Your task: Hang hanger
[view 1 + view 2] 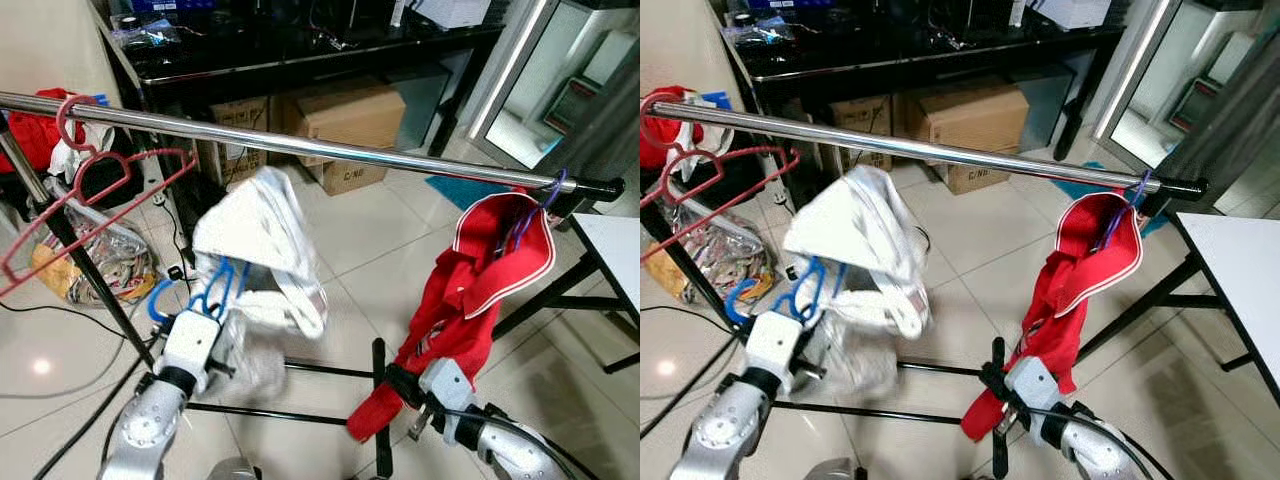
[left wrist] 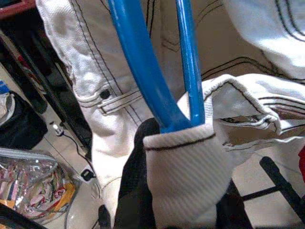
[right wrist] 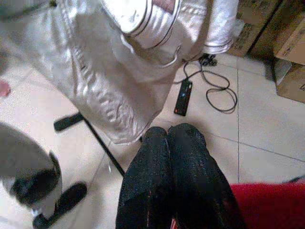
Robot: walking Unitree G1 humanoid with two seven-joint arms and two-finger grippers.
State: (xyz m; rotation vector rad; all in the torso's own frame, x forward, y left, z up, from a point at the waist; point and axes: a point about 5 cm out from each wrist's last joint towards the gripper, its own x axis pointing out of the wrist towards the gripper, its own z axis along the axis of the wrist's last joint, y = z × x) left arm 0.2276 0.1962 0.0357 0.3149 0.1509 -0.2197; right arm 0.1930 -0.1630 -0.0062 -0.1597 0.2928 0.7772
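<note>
The blue hanger (image 1: 215, 290), draped with a white garment (image 1: 262, 240), is held up by the left hand (image 2: 178, 143), whose fingers are closed on the hanger's neck together with a fold of cloth, so that the hook (image 1: 160, 298) lies just beside that hand. The steel rail (image 1: 300, 145) runs crosswise well above the hand, and the hook is judged to need lifting over it in the gap between the pink hanger (image 1: 95, 205) and the red garment (image 1: 470, 290). The right hand (image 3: 174, 157) is kept low, with fingers pressed together, empty, beside the red garment's hem.
</note>
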